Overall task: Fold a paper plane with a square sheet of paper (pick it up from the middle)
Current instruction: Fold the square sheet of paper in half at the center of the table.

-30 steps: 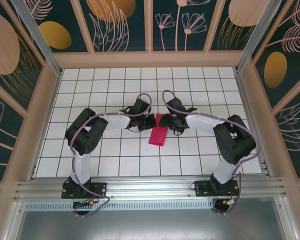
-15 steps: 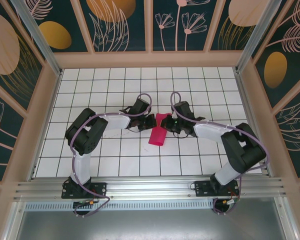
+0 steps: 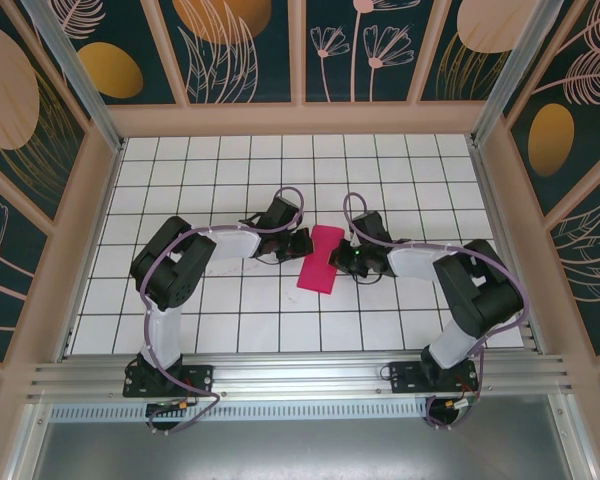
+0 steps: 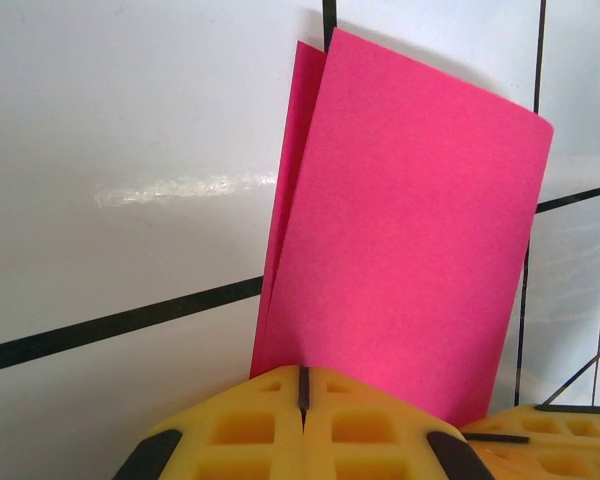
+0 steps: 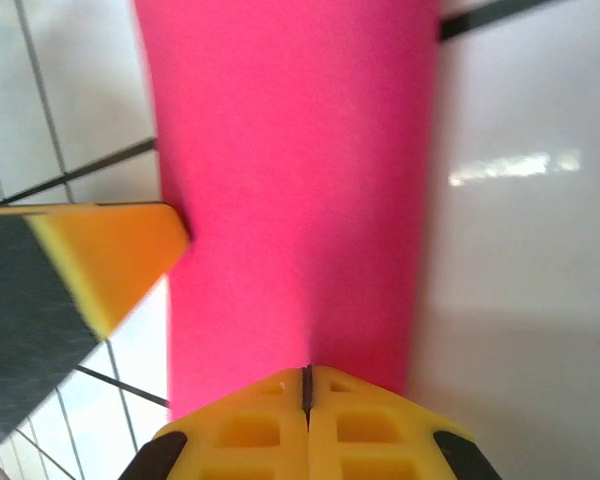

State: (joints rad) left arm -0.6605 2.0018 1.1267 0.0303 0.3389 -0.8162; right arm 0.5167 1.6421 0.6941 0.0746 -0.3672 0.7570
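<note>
A white table top (image 3: 180,160) ruled into squares by thin black grid lines (image 4: 110,325) sits boxed in on three sides. The wall panels (image 3: 250,50) are dark teal, printed with pale line-drawn flowers and leaves, a gold oval (image 3: 110,70) and a larger peach oval (image 3: 5,85). Peach-coloured framing (image 3: 300,118) divides the panels, and a silver aluminium post (image 3: 75,70) slants up at the left corner. Aluminium rails (image 3: 300,372) run along the near edge, with a dull grey metal sheet (image 3: 300,450) below. Overhead light leaves a soft glare streak (image 4: 180,187) on the glossy surface.
</note>
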